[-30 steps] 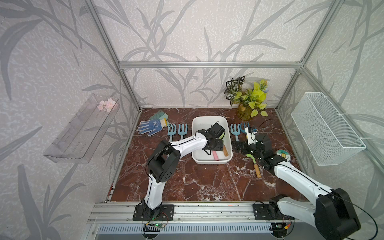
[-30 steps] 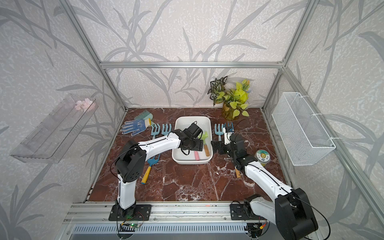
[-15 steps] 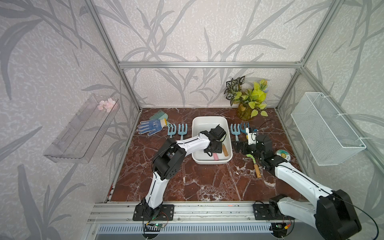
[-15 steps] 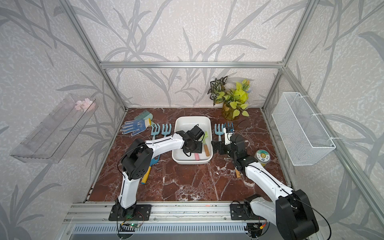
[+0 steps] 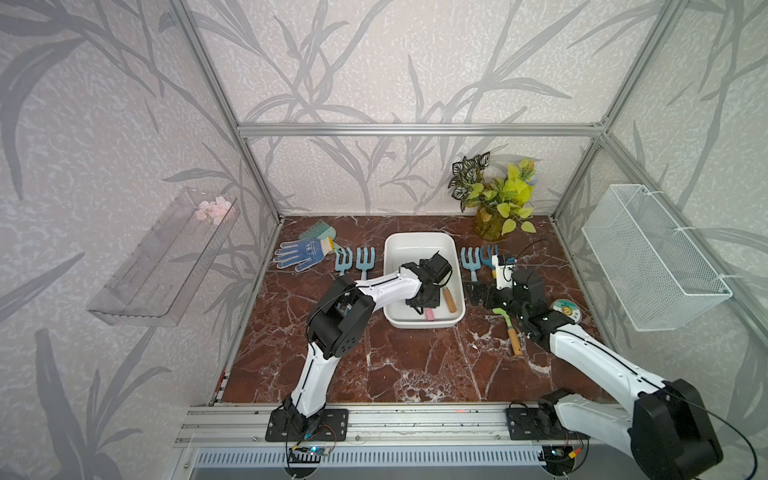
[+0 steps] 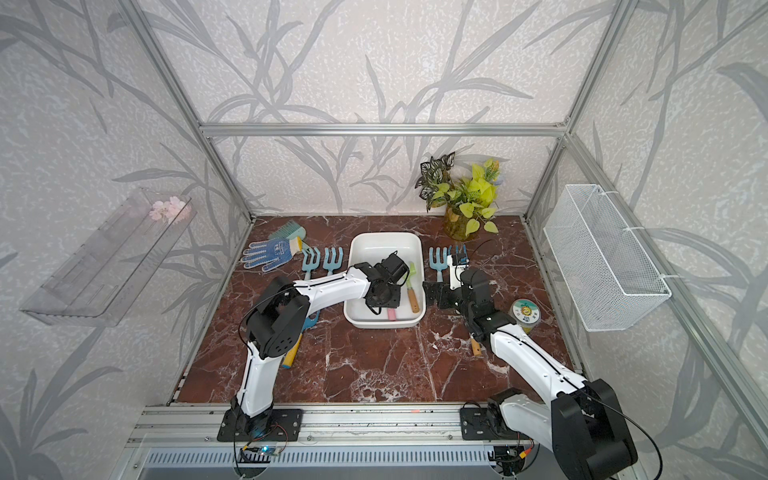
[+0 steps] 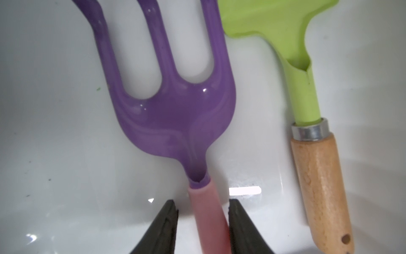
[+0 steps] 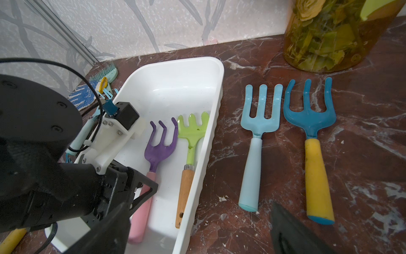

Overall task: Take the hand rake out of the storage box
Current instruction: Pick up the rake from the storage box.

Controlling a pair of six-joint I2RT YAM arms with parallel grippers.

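Inside the box [image 8: 198, 62], the left gripper [image 7: 202, 203] narrowly straddles the pink handle [image 7: 211, 228] of the purple rake [image 7: 175, 114], not yet clamped; the right gripper [image 5: 478, 293] is wide and empty.

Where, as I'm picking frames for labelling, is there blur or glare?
Left wrist: a white glare bar on the box floor; the rake tines and the fingers are slightly soft. Right wrist: mostly sharp, but the near finger is a dark blur. Both top views: even light, no blur.
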